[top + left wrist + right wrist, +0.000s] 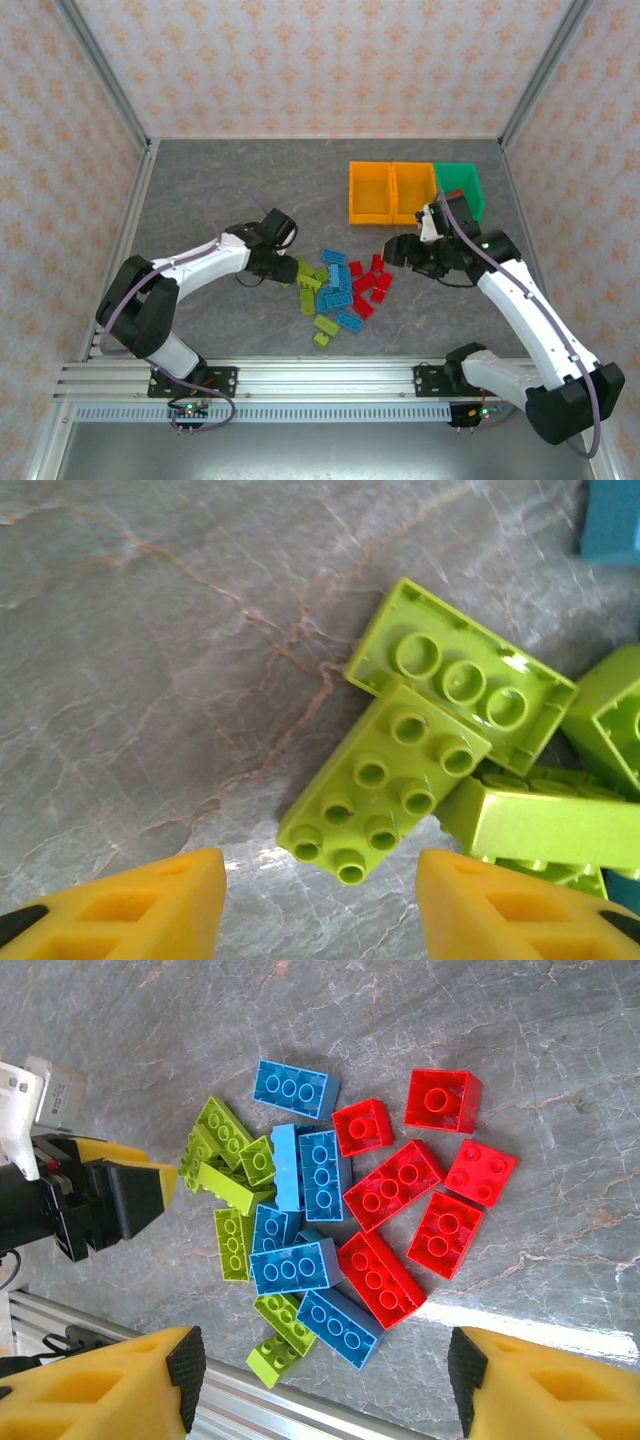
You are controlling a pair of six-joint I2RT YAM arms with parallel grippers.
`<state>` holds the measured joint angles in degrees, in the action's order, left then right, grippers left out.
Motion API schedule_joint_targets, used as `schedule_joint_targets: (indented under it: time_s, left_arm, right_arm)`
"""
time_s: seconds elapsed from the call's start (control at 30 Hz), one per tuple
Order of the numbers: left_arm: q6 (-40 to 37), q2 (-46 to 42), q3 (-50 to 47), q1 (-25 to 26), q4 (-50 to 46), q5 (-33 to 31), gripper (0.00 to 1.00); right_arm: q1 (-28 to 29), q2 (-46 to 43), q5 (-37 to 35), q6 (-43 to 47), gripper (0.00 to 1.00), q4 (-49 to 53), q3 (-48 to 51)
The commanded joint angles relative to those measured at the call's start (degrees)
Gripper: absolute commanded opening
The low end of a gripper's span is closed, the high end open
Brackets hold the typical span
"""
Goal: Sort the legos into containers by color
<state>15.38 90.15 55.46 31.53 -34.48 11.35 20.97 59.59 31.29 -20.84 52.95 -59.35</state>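
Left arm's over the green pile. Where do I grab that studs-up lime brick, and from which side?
Pinch the studs-up lime brick across its long side walls at the end nearest the left gripper, coming down from above. It looks flat; its far end meets an upturned lime brick, and a tipped lime brick crowds its right wall further along.

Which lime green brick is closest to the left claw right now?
The studs-up eight-stud lime brick, lying just ahead of the gap between the left claw's fingers. The other lime bricks lie beyond it.
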Motion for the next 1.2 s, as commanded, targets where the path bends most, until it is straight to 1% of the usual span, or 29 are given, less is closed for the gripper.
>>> schedule_joint_targets:
  time_s: [0.0, 0.1, 0.2, 0.3, 0.43, 0.63, 0.73, 0.77, 0.87, 0.97, 1.07, 1.17]
  left_arm:
    - [-6.9, 2.4, 1.0, 0.2, -3.4, 3.8, 0.55]
    - [-8.9, 4.5, 1.5, 0.2, -3.7, 4.7, 0.56]
    - [-9.8, 6.2, 2.5, 0.2, -3.2, 5.2, 0.59]
    - [-10.2, 7.1, 3.5, 0.1, -1.5, 6.5, 0.65]
    - [-10.1, 9.9, 5.6, 0.2, -1.2, 4.5, 0.65]
    - [-9.6, 11.7, 6.2, 0.2, -0.3, 3.7, 0.52]
    - [-9.0, 11.7, 5.4, 0.2, -0.1, 2.8, 0.38]
    - [-8.8, 11.5, 5.1, 0.2, -0.1, 2.5, 0.35]
    - [-7.9, 9.9, 3.4, 0.2, 0.8, 2.1, 0.34]
    - [-6.6, 7.0, 2.2, 0.2, 1.4, 2.0, 0.32]
    - [-4.8, 2.2, 1.9, 0.2, 1.8, 2.8, 0.28]
    - [-2.9, -3.9, 4.0, 0.2, 1.0, 3.4, 0.27]
  right_arm:
    - [0.1, 0.5, -1.0, -0.9, 0.67, 1.4, -1.0]
    - [0.2, 0.3, -1.6, -1.1, 0.68, 1.8, -1.1]
    - [0.2, 0.0, -2.1, -0.9, 0.68, 2.4, -1.5]
    - [0.2, 0.0, -2.3, -1.0, 0.68, 2.6, -1.7]
    - [0.2, 0.0, -2.7, -1.2, 0.68, 3.0, -2.2]
    - [0.2, -0.5, -3.2, -1.0, 0.68, 4.0, -2.4]
    - [0.2, -0.8, -1.6, -1.2, 0.68, 3.9, -2.1]
    - [0.2, -0.9, -0.5, -1.3, 0.68, 3.6, -1.9]
    - [0.3, -1.0, 3.8, -1.3, 0.68, 2.2, -1.3]
    - [0.2, -1.1, 6.1, -1.9, 0.68, 1.1, -1.1]
    - [0.3, -1.8, 5.8, -3.2, 0.68, -0.1, -1.7]
    - [0.3, -3.1, 3.2, -4.7, 0.68, -0.8, -2.3]
